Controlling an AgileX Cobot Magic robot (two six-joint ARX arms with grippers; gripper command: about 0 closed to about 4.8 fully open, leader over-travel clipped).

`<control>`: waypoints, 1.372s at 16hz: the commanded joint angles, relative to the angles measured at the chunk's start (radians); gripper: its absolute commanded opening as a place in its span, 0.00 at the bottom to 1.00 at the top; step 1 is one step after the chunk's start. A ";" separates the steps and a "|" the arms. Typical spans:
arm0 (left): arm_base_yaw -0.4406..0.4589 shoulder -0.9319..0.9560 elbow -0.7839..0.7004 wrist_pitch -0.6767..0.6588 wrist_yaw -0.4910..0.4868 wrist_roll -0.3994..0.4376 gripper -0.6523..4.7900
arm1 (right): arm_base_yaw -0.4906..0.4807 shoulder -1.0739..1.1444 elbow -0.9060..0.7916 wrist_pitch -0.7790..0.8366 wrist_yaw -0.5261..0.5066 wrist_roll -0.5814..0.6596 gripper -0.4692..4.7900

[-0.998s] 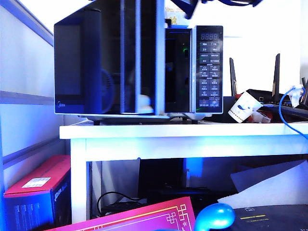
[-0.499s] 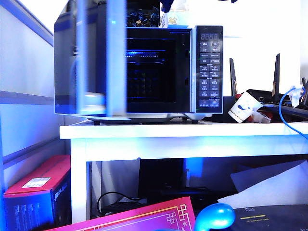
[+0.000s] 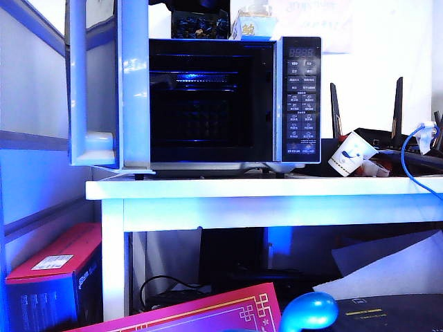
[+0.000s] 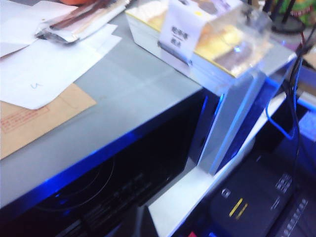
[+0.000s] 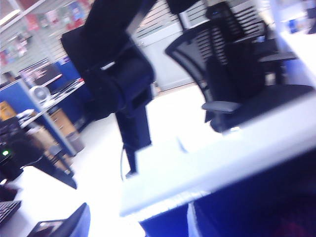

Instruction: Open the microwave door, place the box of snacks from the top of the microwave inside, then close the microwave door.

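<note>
Exterior view, door: the microwave door (image 3: pixel 111 86) stands swung wide at 9 o'clock of the microwave (image 3: pixel 228 97), its pale edge toward the camera; the dark cavity is open.
Exterior view, box: the box of snacks (image 3: pixel 252 26), small, pale, printed card, sits on the oven's top at 12 o'clock, just beside a dark box (image 3: pixel 199 25) of speckled contents.
Exterior view, bench: white and flat (image 3: pixel 277 188), with a paper cup (image 3: pixel 349 153) tipped at 3 o'clock of the oven.
Exterior view, pincers: neither pincer shows.
Left wrist view, top: smooth grey metal, papers (image 4: pixel 54 64) loose at 10 o'clock, a clear-wrapped box (image 4: pixel 207 39) at 1 o'clock.
Left wrist view, pincer: the left pincer shows at the bottom edge; it is shut.
Right wrist view, scene: blurred office chair (image 5: pixel 237 74), a dark arm (image 5: pixel 116 79).
Right wrist view, pincer: the right pincer shows at the bottom edge; its fingers are apart.
Risk, wrong pick: the neighbours crowd the snack box; a careless reach could grab or shove the dark one.
Risk, slip: light card may crush or slide off the smooth top.
Risk, door: it could drift back into the path.
</note>
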 commanded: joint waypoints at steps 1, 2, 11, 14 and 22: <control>-0.001 -0.031 0.007 -0.015 0.005 0.021 0.11 | 0.036 -0.003 0.003 0.016 0.013 0.001 0.58; -0.001 -0.039 0.007 -0.021 0.004 0.022 0.11 | 0.053 -0.003 0.003 0.017 0.017 0.000 0.58; 0.000 -0.078 0.007 -0.164 -0.025 0.067 0.11 | 0.182 0.006 0.004 0.035 0.051 0.000 0.55; 0.001 -0.082 0.007 -0.208 -0.089 0.095 0.11 | 0.193 0.005 0.010 0.062 0.050 0.018 0.55; 0.001 -0.081 0.007 -0.272 -0.154 0.154 0.11 | -0.040 -0.042 0.010 0.225 0.185 0.049 0.55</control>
